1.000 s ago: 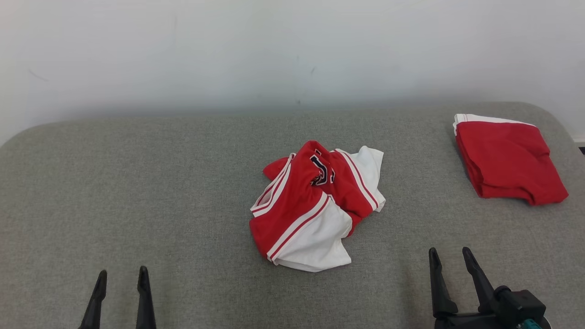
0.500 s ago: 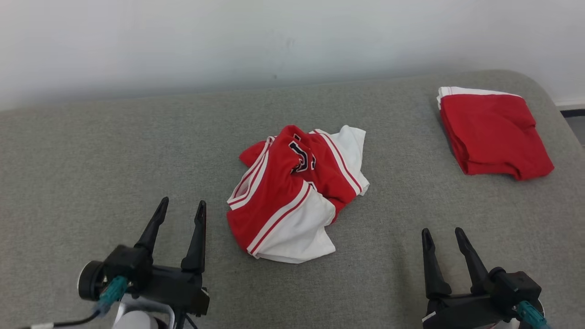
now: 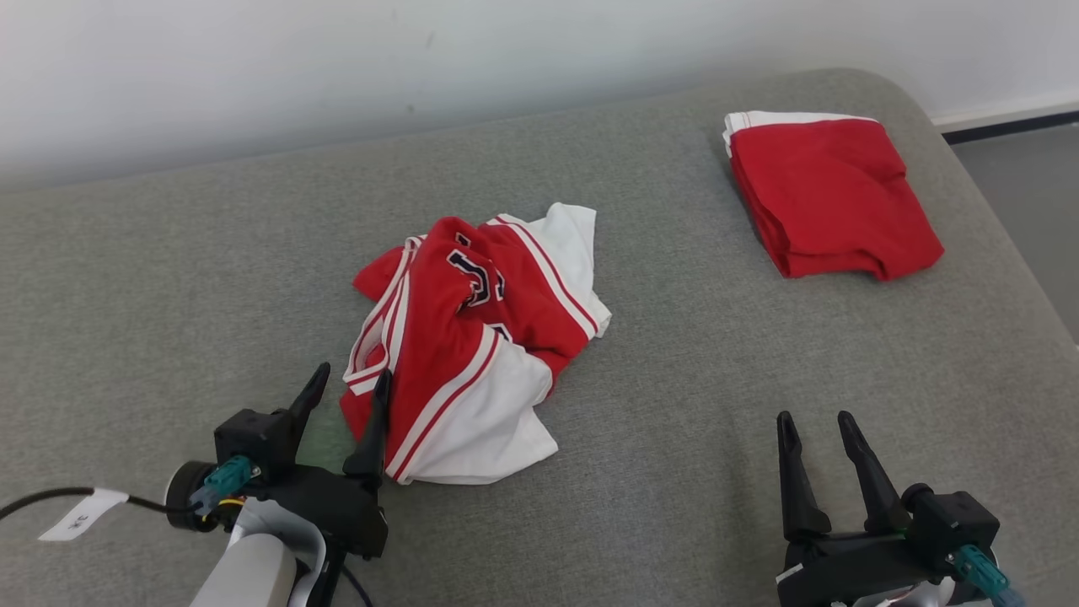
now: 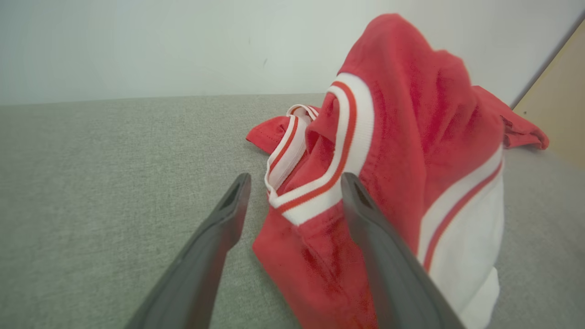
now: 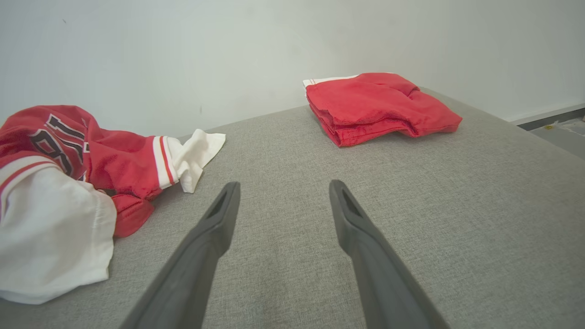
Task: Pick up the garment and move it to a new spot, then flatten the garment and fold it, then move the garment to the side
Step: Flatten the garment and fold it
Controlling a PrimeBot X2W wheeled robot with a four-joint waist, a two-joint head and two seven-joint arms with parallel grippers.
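My left claw [image 3: 354, 371], lower left, stands wide, its fingers [image 4: 219, 228] straddling the striped edge of the crumpled jersey [image 3: 472, 337] at mid-frame on the grey pad [image 3: 674, 379]. My right claw [image 3: 813, 416], lower right, is wide and empty. A folded red cloth [image 3: 830, 198] lies upper right.

Red-and-white striped garment [image 3: 472, 337], grey couch [image 3: 169, 295]

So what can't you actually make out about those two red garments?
- Crumpled jersey: its dark number, head view, buried in folds; right wrist view's left edge crops it.
- Folded red garment: what kind, head view; folding hides it.
- Left gripper: whether its open fingers touch cloth; left wrist view, one finger overlaps it.
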